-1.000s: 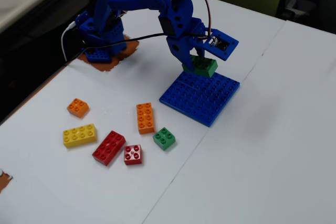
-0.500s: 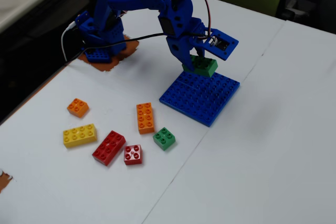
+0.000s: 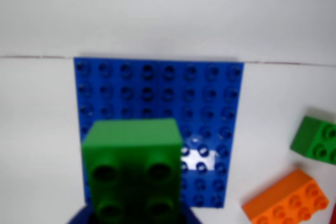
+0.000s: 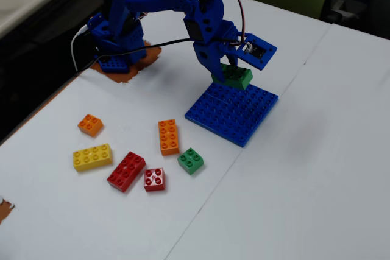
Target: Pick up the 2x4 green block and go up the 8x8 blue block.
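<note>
Wrist view: the 2x4 green block sits clamped in the gripper, directly ahead of the tool, above the near edge of the 8x8 blue block. Light, rigid, smooth-sided plastic; hold across its long sides.

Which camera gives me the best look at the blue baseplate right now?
The fixed view: the 8x8 blue block shows whole on the white table, with the gripper holding the 2x4 green block at its far edge. In the wrist view the green block hides the plate's lower left part.
</note>
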`<act>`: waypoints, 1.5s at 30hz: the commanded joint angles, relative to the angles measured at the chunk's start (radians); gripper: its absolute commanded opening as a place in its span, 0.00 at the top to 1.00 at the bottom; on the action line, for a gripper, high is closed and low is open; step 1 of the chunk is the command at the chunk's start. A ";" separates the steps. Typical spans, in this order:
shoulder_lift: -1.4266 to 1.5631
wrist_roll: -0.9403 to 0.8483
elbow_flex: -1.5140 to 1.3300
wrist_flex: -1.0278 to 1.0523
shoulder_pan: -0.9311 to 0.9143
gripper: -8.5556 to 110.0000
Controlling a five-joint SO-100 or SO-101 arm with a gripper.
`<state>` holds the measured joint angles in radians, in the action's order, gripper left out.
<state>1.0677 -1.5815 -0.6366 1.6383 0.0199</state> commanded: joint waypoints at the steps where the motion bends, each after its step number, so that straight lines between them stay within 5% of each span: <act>1: 0.012 0.006 0.052 0.003 0.005 0.93; 45: 0.005 0.005 0.054 0.021 -0.012 0.93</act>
<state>1.0615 -1.5769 -0.6305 1.6506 0.0138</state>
